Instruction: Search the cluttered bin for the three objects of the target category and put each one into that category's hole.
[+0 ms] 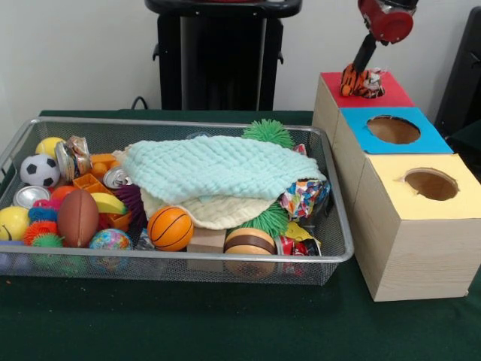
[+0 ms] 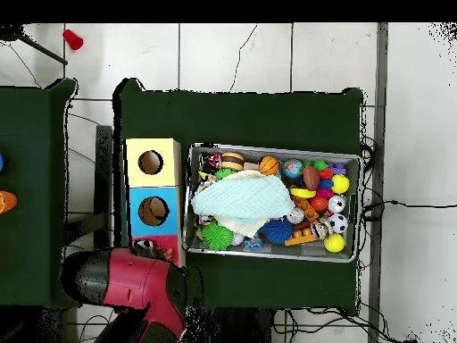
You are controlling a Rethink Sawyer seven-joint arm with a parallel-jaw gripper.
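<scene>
My gripper (image 1: 358, 74) hangs over the red-topped box (image 1: 392, 93) at the far end of the row of boxes. Its dark fingers are shut on an orange and black striped plush toy (image 1: 364, 84), which rests on or just above the red top and hides that box's hole. In the overhead view the red arm (image 2: 134, 280) covers the gripper, and only a bit of the striped toy (image 2: 143, 244) shows. The wire bin (image 1: 173, 123) holds several balls and toys under a pale green cloth (image 1: 214, 167).
The blue-topped box (image 1: 434, 140) and the yellow-topped box (image 1: 391, 177) each have an open round hole. In the bin lie a basketball (image 1: 170, 228), a football (image 1: 77, 218), a soccer ball (image 1: 39, 171) and green spiky balls (image 1: 267, 132). Green cloth covers the table (image 1: 225, 323).
</scene>
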